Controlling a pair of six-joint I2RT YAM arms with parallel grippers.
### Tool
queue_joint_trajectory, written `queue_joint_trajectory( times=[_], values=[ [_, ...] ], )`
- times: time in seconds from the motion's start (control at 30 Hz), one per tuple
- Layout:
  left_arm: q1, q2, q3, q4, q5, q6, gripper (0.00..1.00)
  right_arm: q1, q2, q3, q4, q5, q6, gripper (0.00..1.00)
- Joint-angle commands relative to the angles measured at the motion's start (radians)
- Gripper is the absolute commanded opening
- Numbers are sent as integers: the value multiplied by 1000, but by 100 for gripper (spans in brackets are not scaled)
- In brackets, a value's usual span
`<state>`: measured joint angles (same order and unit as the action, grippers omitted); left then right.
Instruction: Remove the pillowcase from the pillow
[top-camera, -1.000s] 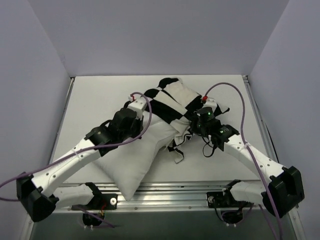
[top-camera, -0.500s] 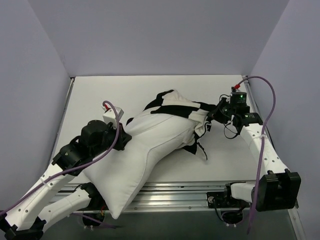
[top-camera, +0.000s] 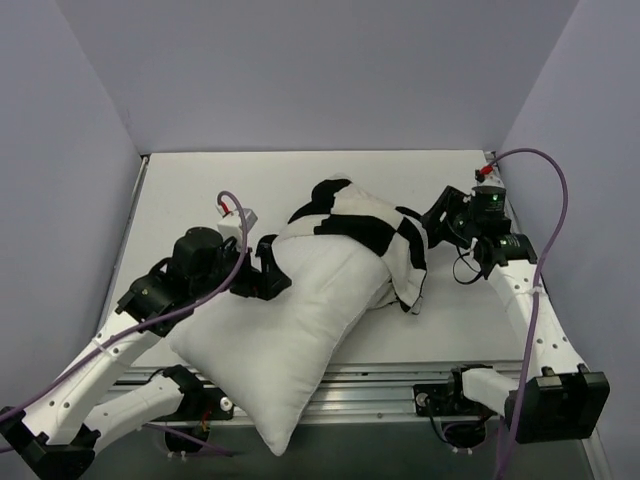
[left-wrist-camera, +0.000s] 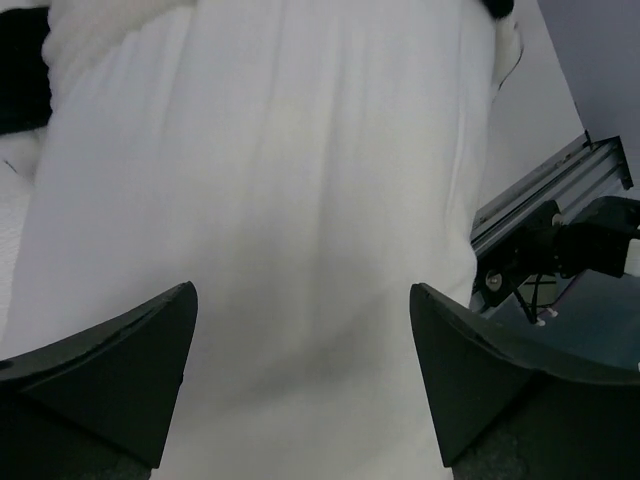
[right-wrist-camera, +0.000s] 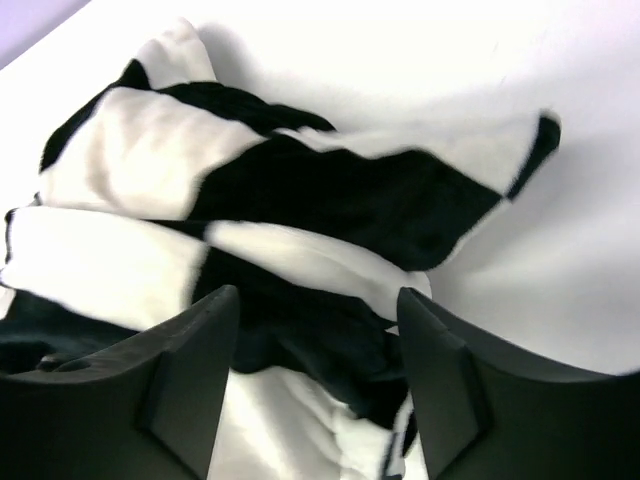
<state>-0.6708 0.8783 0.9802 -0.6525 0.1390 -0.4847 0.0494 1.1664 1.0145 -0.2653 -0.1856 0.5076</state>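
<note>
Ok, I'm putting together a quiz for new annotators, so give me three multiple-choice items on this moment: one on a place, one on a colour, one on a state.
1. Relative to the table, where is the near corner of the pillow?
A. At the far edge.
B. Past the near edge, over the rail.
C. Against the left edge.

2. What colours is the pillowcase?
A. Black and white.
B. Red and white.
C. Plain blue.

3. What state is the right gripper in?
A. Shut on the pillow.
B. Shut on the pillowcase.
C. Open.

Answers:
1. B, since the top view shows the corner overhanging the rail.
2. A, since large black and white checks show in both views.
3. C, since the right wrist view shows its fingers apart, with the fabric beyond them.
</note>
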Motion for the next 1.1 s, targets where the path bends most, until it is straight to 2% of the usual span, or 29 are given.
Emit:
queue_joint_trajectory(
  times=[0.0,0.03,0.2,0.3,0.37,0.43,0.63,0.87,0.9,1.0,1.03,1.07],
  values=[
    [16,28,164,-39,-4,9,94,35,-126,-10,-8,80,-64,62],
    [23,56,217,-45,-7,18,94,41,-140,-13,-17,78,-70,67],
    [83,126,298,-39,-15,69,94,46,-212,-13,-57,-7,-119,91],
    [192,198,272,9,80,75,94,47,-232,2,-45,-64,-148,98],
    [278,237,226,36,154,67,94,52,-223,15,-32,-95,-162,99],
    [316,286,187,68,244,57,94,61,-208,41,-12,-139,-173,99],
    [332,335,46,146,358,26,94,148,-99,145,61,-161,-182,99],
    [335,344,-115,284,450,-50,94,403,140,312,63,-23,-293,99],
    [335,350,-133,310,479,-63,100,459,171,335,58,6,-334,99],
    [338,366,-190,390,525,-100,69,541,303,449,15,34,-414,99],
    [338,370,-192,393,528,-100,50,556,335,481,-15,38,-431,99],
    [339,372,-192,398,531,-98,40,570,398,540,-28,38,-446,99]
  ],
)
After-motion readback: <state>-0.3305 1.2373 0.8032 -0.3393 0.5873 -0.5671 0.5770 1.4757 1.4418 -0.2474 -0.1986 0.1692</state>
